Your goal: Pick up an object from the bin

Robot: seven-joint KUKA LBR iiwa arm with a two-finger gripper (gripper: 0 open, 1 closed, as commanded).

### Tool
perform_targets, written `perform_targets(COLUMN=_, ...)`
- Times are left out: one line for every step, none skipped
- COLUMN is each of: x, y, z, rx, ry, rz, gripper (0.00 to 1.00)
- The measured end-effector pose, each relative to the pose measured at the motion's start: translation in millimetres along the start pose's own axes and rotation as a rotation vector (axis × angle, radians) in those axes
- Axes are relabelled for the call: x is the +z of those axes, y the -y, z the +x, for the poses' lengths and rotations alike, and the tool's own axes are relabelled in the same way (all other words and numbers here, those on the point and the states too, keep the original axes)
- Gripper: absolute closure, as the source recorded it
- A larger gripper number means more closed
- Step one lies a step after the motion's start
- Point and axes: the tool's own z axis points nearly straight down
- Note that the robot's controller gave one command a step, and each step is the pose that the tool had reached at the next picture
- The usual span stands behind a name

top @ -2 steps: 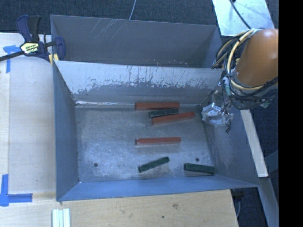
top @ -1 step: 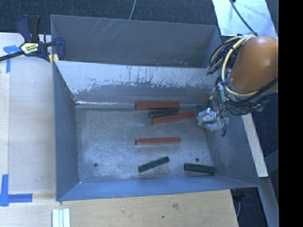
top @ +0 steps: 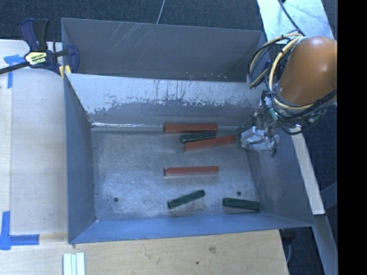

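My gripper (top: 259, 139) hangs at the right side of the bin, just under the orange dome, near the right wall. Just left of it lies a brown bar (top: 209, 142), its right end close to the gripper. A dark green bar (top: 198, 136) rests against that brown bar's upper edge. Behind them another brown bar (top: 190, 128) lies along the back wall. Nothing shows between the fingers.
A third brown bar (top: 191, 170) lies in the middle of the floor. Two dark green bars sit near the front wall, one (top: 186, 199) at the centre and one (top: 241, 204) towards the right corner. The arm with its cables comes in over the right rim.
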Motion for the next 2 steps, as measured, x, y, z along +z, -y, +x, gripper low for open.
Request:
perform_targets(x=-33, y=12, z=10.2, rx=-0.018, ry=0.0, rz=-0.001, gripper=1.0)
perform_targets(x=14, y=18, z=14.7, rx=-0.071, ry=0.0, rz=0.008, gripper=1.0)
